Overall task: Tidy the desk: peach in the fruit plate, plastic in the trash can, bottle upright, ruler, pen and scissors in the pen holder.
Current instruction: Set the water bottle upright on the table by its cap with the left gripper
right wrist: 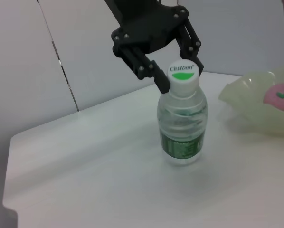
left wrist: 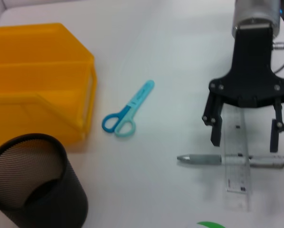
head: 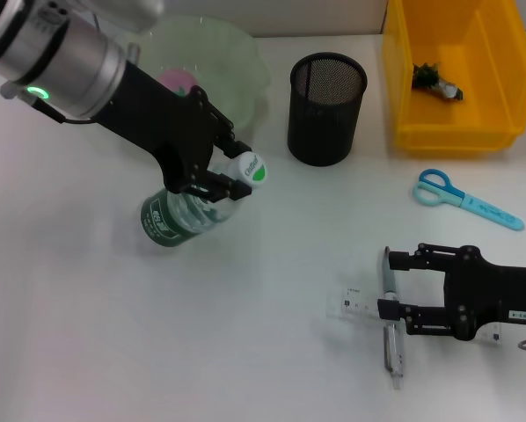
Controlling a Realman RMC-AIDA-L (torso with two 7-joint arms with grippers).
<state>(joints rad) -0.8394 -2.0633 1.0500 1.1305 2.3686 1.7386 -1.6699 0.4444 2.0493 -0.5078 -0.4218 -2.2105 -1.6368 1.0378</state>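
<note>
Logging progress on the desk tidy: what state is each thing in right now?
Bottle: upright, cap on, left gripper part open around the cap.
Pen holder: upright, nothing visible in it.
Scissors: closed, flat on the desk.
Pen: flat, lying across the ruler.
Ruler: flat on the desk.
Right gripper: open, straddling the ruler by the pen.
Trash can: holds a crumpled scrap.
Fruit plate: holds the peach.

The white table [head: 113, 334] carried a bottle [head: 179, 215], a green plate [head: 237, 61], a black mesh holder [head: 326, 107], a yellow bin [head: 456, 79], blue scissors [head: 465, 200], and a pen [head: 390, 325] lying across a clear ruler [head: 355, 305].
</note>
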